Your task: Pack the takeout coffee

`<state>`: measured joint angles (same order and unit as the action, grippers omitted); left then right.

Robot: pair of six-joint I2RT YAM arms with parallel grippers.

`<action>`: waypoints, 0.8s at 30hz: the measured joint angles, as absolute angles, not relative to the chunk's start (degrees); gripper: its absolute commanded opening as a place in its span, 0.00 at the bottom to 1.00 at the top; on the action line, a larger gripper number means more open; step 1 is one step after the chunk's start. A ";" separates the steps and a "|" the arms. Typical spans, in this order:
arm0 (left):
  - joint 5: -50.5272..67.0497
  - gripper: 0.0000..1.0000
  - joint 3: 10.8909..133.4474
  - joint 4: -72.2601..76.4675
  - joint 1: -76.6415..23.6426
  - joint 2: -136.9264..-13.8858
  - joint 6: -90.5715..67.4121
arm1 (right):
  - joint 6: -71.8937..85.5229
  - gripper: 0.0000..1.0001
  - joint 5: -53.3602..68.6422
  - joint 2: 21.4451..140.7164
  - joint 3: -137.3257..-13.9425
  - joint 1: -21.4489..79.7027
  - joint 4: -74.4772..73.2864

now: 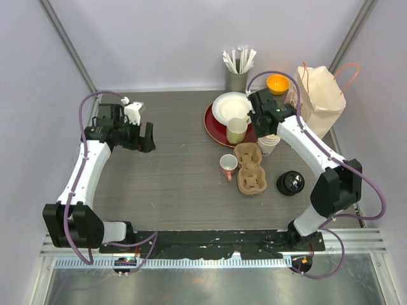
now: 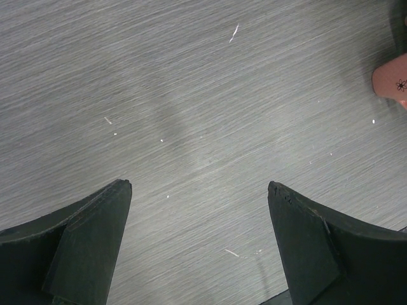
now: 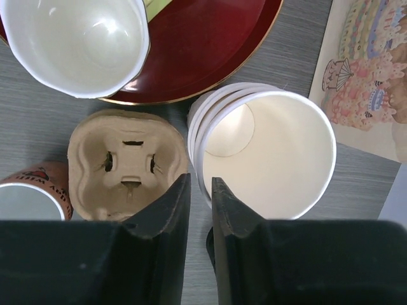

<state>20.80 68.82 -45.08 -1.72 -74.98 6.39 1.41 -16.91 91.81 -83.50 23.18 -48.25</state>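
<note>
A pale green mug (image 1: 236, 130) and white bowl (image 1: 230, 107) sit on the red plate (image 1: 213, 127), a pink-handled mug (image 1: 227, 165) nearby.

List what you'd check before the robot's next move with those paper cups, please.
1. Right tool lined up on the stacked paper cups' rim: ok.
2. Grip on one cup alone: cannot tell.
3. Cardboard cup carrier pockets empty: ok.
4. Black lid lying unobstructed: ok.
5. Left tool open, over the table, away from the cups: ok.
6. Paper bag standing upright: ok.
</note>
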 measured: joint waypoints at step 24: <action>20.80 0.93 68.82 -45.06 -1.72 -74.96 6.42 | -0.43 0.01 -18.20 93.01 -89.91 23.18 -51.90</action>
<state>20.80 68.82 -45.06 -1.72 -74.96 6.42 -0.43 -18.20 93.01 -89.91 23.18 -51.90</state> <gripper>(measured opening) 0.925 0.028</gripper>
